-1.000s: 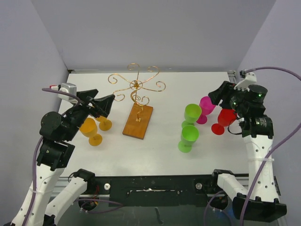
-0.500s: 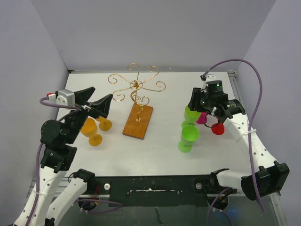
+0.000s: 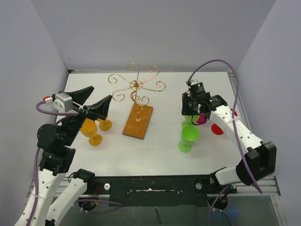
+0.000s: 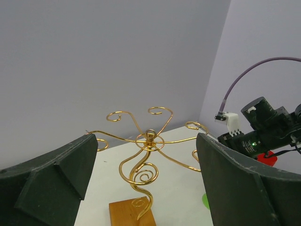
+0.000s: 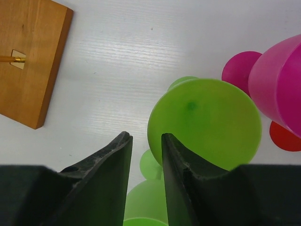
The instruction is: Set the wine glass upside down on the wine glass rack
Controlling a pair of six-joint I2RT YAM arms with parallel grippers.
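Nothing hangs on the wine glass rack (image 3: 138, 121) yet. It stands mid-counter (image 3: 164, 150), toward the far edge, and every gold scroll is bare in my left wrist view. So the job is at its opening step, with all the real work ahead.

My right gripper (image 5: 144, 136) hovers above the cluster of glasses near the right edge, over the farther green wine glass (image 5: 204, 122), which is upright on the counter. The fingers are only a narrow slit apart and clamp nothing. The glass's rim lies partly in line with that slit, below the tips.

My left gripper (image 3: 103, 93) is spread wide and empty near the left edge, above two orange glasses (image 3: 90, 128), aimed at the rack.

As I judge it, I have yet to take hold of a glass, lift it, turn it over and slide its foot into a scroll.
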